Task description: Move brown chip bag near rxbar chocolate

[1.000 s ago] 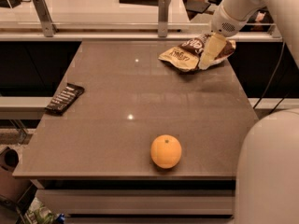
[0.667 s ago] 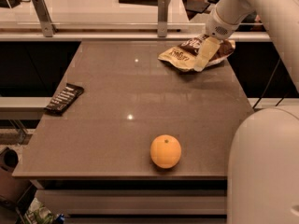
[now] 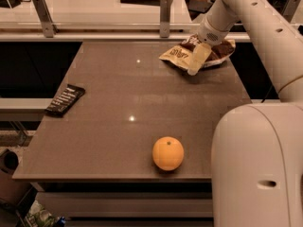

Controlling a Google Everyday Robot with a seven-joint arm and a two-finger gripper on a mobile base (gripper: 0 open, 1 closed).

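Nearest, at approx 4 o'clock of the view, is the robot's white base (image 3: 258, 164), blocking the desk's (image 3: 118, 93) near R corner. Orange (image 3: 168, 153) sits at 6 o'clock on the desk, close to the front edge, well apart from everything else; not part of the job. Bar (image 3: 65, 100) lies flat at 9 o'clock, right at the L edge, black wrapper w/ white print, angled a bit.

Bag (image 3: 177, 56) is at 1 o'clock, far R part of the desk, crumpled, pale yellow panel facing the centre, brown part toward the far R corner. Bag and bar are well apart, nearly the full desk width between them.

Tool (image 3: 196, 63) is at the bag, coming in from 1 o'clock off the arm (image 3: 251, 18), its pale tip down against the bag's centre-side edge and touching or just over the foil. Can't tell whether it's spread or pinching the bag; the contact is hidden by the tool itself.

Step, imo: grasp stage at the bag, transport not yet done. Next move needs a firm hold on loose foil, a small lift, then a long carry toward 9 o'clock, passing far side of the orange, setting down just beside the bar w/o nudging it off the L edge.

Beyond the desk: a rail w/ metal posts (image 3: 164, 14) and a pale counter.
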